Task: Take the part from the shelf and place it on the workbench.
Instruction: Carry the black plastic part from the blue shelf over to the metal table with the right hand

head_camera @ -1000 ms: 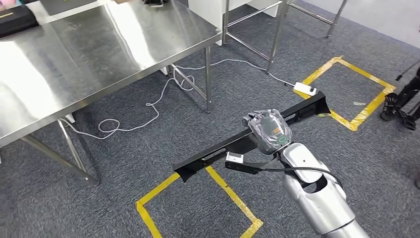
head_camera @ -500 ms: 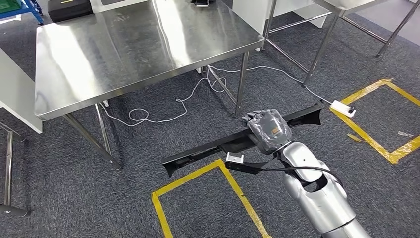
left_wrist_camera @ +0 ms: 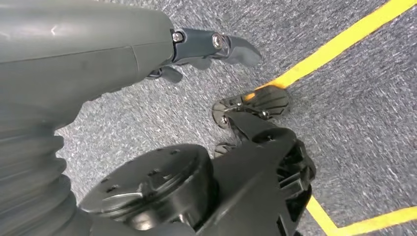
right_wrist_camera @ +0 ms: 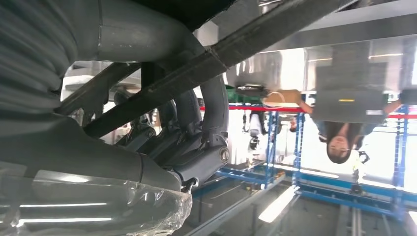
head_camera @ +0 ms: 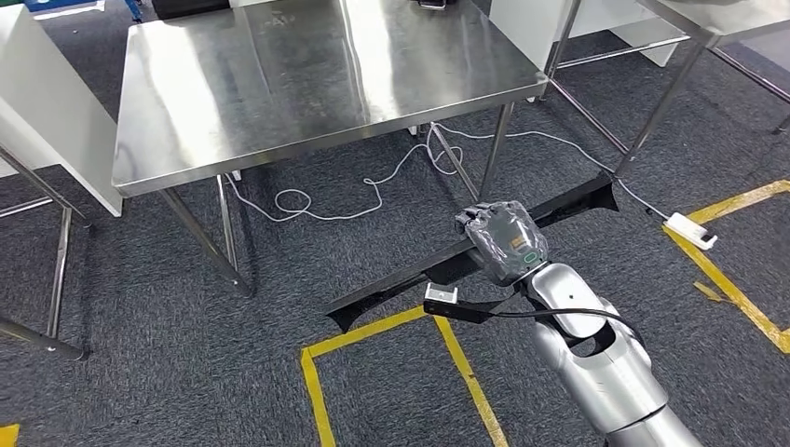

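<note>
Black and long, the part (head_camera: 466, 261) runs diagonally across the middle of our head view, held off the carpet by our right hand (head_camera: 501, 240), whose fingers (right_wrist_camera: 196, 142) curl around it in the right wrist view. Our left hand (left_wrist_camera: 123, 54) hangs above the grey carpet with its fingers apart, holding nothing. Across the upper frame stands the steel workbench (head_camera: 307, 84), with a white cable (head_camera: 373, 191) looping beneath it.

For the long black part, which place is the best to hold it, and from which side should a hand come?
Near the middle of the long black part, coming roughly level from our side, as the right hand holds it now. It is long, thin and roughly level, so a hold near the middle probably keeps either end from dipping.
</note>
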